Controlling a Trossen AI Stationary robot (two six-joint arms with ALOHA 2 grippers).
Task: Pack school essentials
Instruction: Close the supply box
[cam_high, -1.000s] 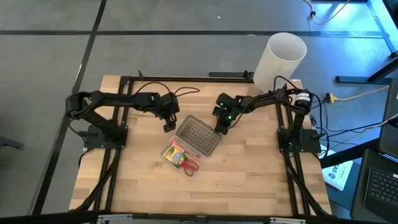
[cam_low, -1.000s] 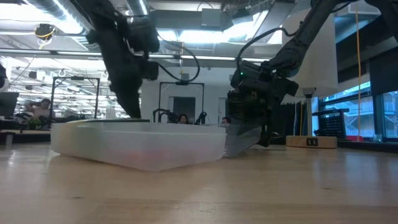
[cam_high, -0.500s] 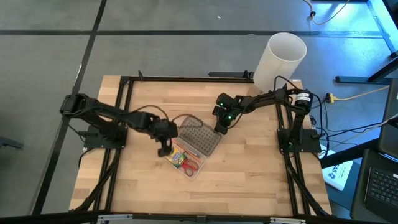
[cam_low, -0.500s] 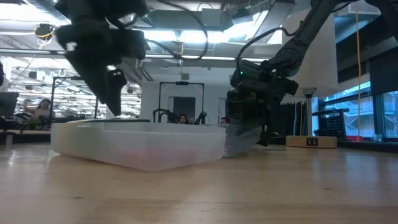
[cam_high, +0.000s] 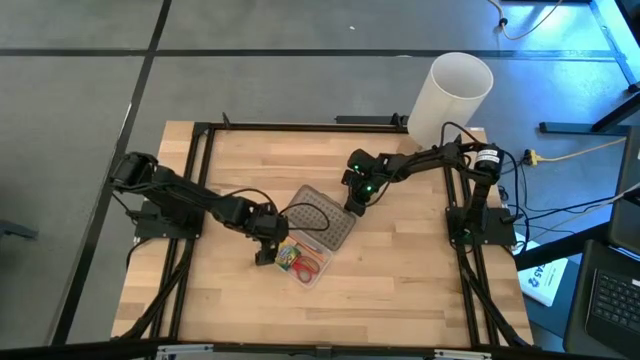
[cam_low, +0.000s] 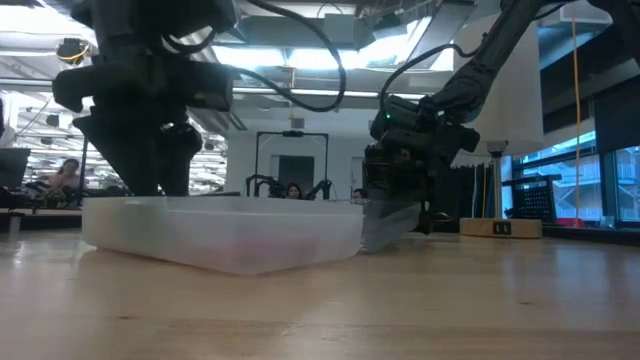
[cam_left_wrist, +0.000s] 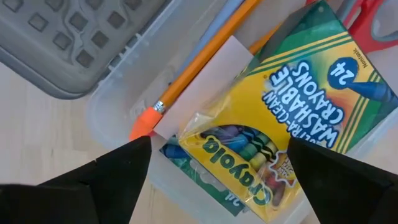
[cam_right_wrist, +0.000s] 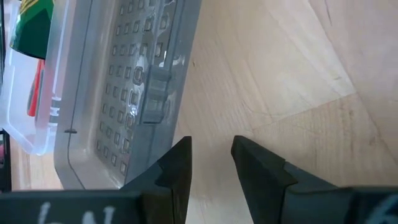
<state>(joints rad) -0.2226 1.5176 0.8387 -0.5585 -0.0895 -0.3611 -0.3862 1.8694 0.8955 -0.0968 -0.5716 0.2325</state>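
The clear case (cam_high: 313, 274) lies on the table with its grey dimpled lid (cam_high: 320, 222) swung open toward the far side. Inside lie the green-yellow crayon box (cam_left_wrist: 298, 118), an orange pencil (cam_left_wrist: 199, 68) and the red-handled scissors (cam_left_wrist: 367, 15). I cannot make out the pink eraser or the purple pen. My left gripper (cam_high: 265, 250) hangs open over the case's left end, its fingers (cam_left_wrist: 112, 168) on either side of the crayon box. My right gripper (cam_high: 353, 205) is beside the lid's far right edge, with a narrow gap (cam_right_wrist: 210, 146) between its fingers and nothing in it. My right gripper has the outer side of one finger (cam_right_wrist: 177, 165) alongside the lid's free edge (cam_right_wrist: 146, 162), close to the clasp, and points slanting down from the table's right. In the low view the lid (cam_low: 385, 225) stands tilted below it. Whether finger and lid touch, I cannot tell.
A tall white cylinder (cam_high: 450, 95) stands at the table's far right corner. Black frame rails (cam_high: 200, 180) run along the left, right and far sides. Bare wood (cam_high: 400, 290) lies near and to the right of the case.
My left gripper has swung from beside the lid's far left corner toward the near edge and come down over the case's left end, turning as it went. The right arm, the case and the lid have kept still.
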